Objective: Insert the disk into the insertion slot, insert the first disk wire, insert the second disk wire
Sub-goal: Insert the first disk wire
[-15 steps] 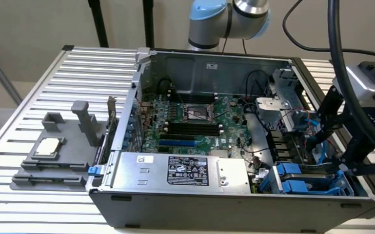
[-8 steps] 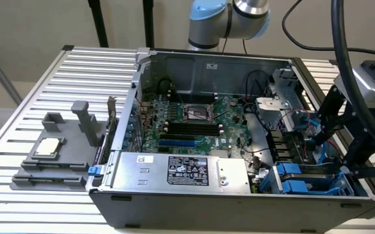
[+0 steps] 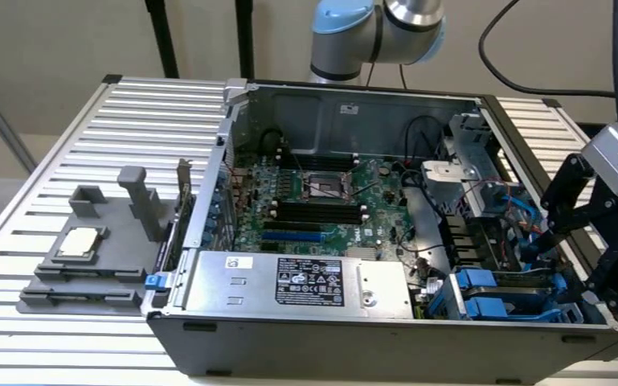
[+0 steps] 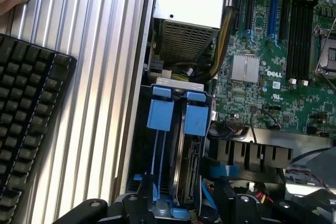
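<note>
Disk stood edge-on in the insertion slot, long axis running straight away from the tool; the tool was open, not clamping it.

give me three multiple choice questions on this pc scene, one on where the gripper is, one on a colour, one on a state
1. In the exterior view, where is the gripper relative to the case?
A. off its left end
B. at its right end, by the insertion slot
C. behind its far wall

2. What colour are the insertion slot's rails?
A. red
B. yellow
C. blue

3. How is the case?
A. open, motherboard exposed
B. closed by a side panel
C. wrapped in plastic

Answers:
1 B, the gripper hangs at the exterior view's right, over the slot.
2 C, the rails and tabs are bright blue.
3 A, the motherboard is plainly in sight inside.
</note>
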